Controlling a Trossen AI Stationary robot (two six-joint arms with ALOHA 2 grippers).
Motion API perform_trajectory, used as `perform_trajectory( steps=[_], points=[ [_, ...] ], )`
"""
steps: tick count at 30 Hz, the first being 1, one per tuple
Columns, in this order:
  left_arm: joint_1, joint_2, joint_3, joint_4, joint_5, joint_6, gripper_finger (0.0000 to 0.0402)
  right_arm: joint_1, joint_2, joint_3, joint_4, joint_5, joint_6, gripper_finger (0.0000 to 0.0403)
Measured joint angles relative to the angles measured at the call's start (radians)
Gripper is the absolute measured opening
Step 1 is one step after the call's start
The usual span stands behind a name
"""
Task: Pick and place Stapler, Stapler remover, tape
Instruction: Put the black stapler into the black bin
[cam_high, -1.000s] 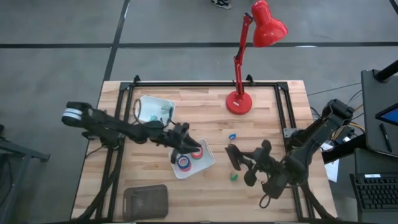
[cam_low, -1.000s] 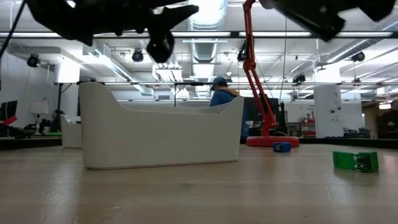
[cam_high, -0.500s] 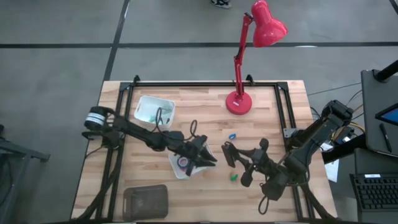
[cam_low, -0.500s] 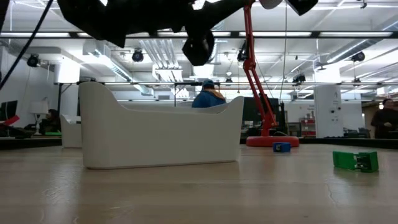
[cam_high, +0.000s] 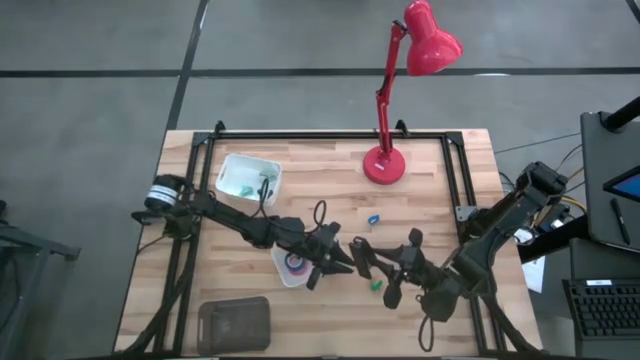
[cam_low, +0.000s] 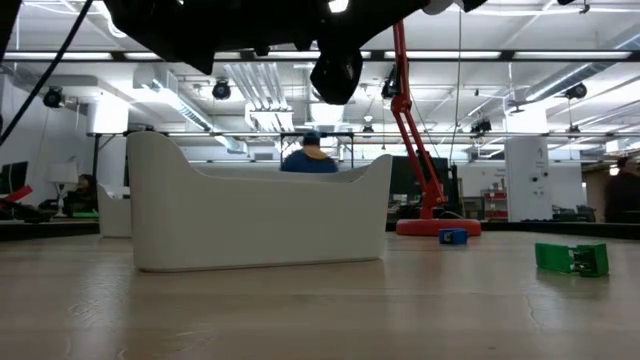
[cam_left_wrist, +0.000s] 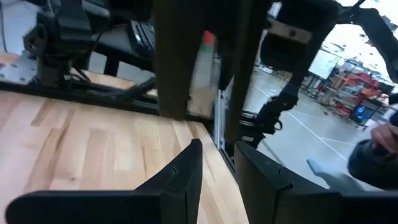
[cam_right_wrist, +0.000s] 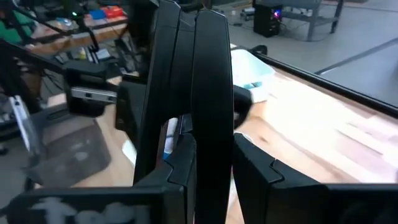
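Stapler (cam_right_wrist: 208, 74): black, oblong, bar-shaped, plain dark faces, no markings legible. It stands lengthwise between the fingers of the R gripper (cam_right_wrist: 214, 149), which are clenched on it. It is held above the surface (cam_high: 440, 200), near centre, just R of the white tray (cam_high: 283, 275).

L gripper (cam_left_wrist: 217, 149): fingers parted, nothing between them, bare wood visible through the gap. Tip to tip with the R gripper over mid-surface; contact betw. the two cannot be told.

Tape: blue roll (cam_high: 296, 264) w/ pale core lies in the white tray, partly hidden by the L arm. Red edge beside it; whether that is a 2nd roll cannot be told.

Other items:
- Small green object (cam_high: 377, 285) on the wood below the grippers.
- Small blue object (cam_high: 373, 218) nearer the red lamp (cam_high: 383, 165).
- 2nd white bin (cam_high: 250, 172) at rear L.
- Dark basket (cam_high: 234, 322) at front L.
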Motion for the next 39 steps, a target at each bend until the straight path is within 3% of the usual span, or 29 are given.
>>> perform_trajectory(
  steps=[30, 39],
  points=[
    [-0.026, -0.002, -0.002, 0.025, -0.037, 0.029, 0.0096, -0.069, 0.059, -0.006, 0.051, -0.067, -0.011, 0.0072],
    [-0.026, -0.002, -0.005, 0.032, -0.033, 0.034, 0.0036, -0.072, 0.065, -0.006, 0.056, -0.079, -0.015, 0.008]
  ],
)
